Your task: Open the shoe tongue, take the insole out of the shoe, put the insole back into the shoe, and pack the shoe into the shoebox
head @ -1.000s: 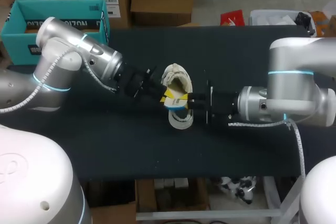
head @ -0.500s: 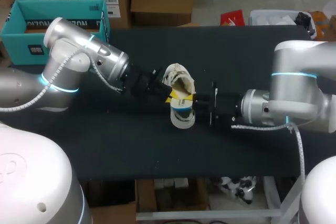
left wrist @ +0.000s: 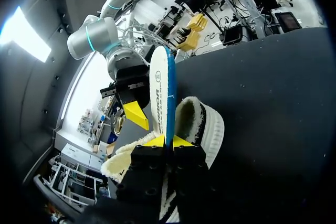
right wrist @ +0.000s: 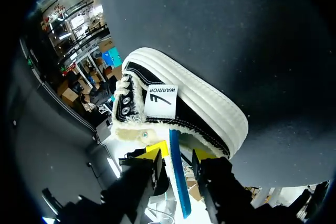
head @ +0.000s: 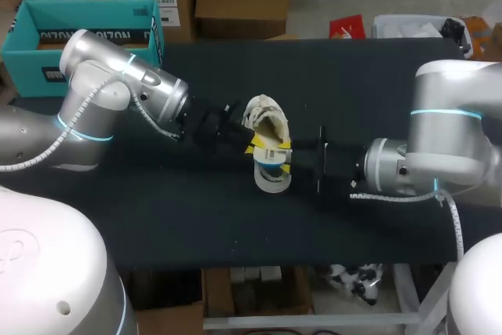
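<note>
A white and black shoe (head: 265, 119) with a fleecy lining stands upright in the middle of the black table (head: 361, 76). A white insole (head: 272, 176) with a blue underside sticks out of its mouth toward the front edge. My left gripper (head: 251, 147) is shut on the insole's edge; the left wrist view shows the insole (left wrist: 159, 87) standing up out of the gripper (left wrist: 167, 141), beside the shoe (left wrist: 207, 127). My right gripper (head: 285, 156) is open. In its wrist view the insole (right wrist: 177, 182) runs between its parted fingers (right wrist: 180, 152), with the shoe (right wrist: 178, 106) ahead.
A teal shoebox (head: 94, 5) stands open at the table's far left corner, behind my left arm. Bare black tabletop stretches on all sides of the shoe.
My right gripper has opened and let go of the insole, and the right arm has drawn back a little to the right. The left gripper keeps its hold on the insole.
</note>
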Tool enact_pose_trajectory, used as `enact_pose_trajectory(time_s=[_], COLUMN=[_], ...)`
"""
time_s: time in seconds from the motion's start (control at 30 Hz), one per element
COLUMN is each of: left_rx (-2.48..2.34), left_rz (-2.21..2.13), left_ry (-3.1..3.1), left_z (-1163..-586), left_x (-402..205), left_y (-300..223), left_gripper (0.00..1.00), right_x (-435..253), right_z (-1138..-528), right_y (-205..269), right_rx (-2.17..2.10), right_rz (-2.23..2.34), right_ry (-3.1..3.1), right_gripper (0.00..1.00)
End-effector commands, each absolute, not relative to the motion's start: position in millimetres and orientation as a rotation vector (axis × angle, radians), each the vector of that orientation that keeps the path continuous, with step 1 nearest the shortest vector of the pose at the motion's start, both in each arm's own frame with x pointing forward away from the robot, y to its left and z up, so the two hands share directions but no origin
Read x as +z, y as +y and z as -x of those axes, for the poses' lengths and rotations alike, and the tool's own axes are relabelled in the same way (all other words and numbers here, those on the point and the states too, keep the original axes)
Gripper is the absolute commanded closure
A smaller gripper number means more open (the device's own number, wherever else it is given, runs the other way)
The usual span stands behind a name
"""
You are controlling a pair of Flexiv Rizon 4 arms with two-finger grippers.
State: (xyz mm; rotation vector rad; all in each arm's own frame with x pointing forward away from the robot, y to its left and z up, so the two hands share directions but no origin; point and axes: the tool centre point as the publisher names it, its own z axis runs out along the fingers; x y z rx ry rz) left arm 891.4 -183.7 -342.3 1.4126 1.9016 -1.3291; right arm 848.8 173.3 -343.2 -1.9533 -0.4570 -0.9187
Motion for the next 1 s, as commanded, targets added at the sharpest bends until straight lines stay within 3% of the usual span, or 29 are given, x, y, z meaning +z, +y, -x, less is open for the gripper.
enact_pose_trajectory(time_s=[0.03, 0.07, 0.27, 0.3, 0.4, 0.57, 0.63, 0.8, 0.87, 0.9, 0.93, 1.0], left_rx=[-1.326, -1.325, -1.318, -1.318, -1.319, -1.32, -1.319, -1.317, -1.321, -1.323, -1.327, -1.336], left_rz=[-1.404, -1.404, -1.403, -1.403, -1.4, -1.394, -1.393, -1.39, -1.389, -1.388, -1.387, -1.384], left_ry=[1.899, 1.9, 1.907, 1.907, 1.907, 1.906, 1.907, 1.915, 1.905, 1.893, 1.883, 1.86], left_z=[-890, -890, -888, -888, -887, -886, -886, -884, -879, -877, -875, -871], left_x=[-344, -344, -344, -344, -344, -343, -343, -342, -338, -336, -333, -328], left_y=[-184, -185, -186, -186, -186, -186, -186, -185, -183, -182, -180, -178], left_gripper=[1.0, 1.0, 1.0, 1.0, 1.0, 1.0, 1.0, 1.0, 0.73, 0.65, 0.6, 0.64], right_x=[-338, -338, -340, -340, -339, -338, -338, -337, -336, -337, -337, -338], right_z=[-839, -839, -840, -840, -839, -838, -837, -837, -837, -837, -837, -837], right_y=[174, 175, 182, 182, 183, 185, 186, 186, 186, 185, 185, 184], right_rx=[-0.941, -0.942, -0.931, -0.93, -0.928, -0.93, -0.931, -0.942, -0.946, -0.949, -0.95, -0.951], right_rz=[1.964, 1.961, 1.946, 1.945, 1.943, 1.937, 1.935, 1.935, 1.938, 1.939, 1.941, 1.942], right_ry=[-0.451, -0.454, -0.467, -0.468, -0.47, -0.475, -0.476, -0.481, -0.48, -0.478, -0.476, -0.474], right_gripper=[0.9, 1.0, 1.0, 0.89, 0.75, 0.79, 0.99, 1.0, 1.0, 1.0, 1.0, 1.0])
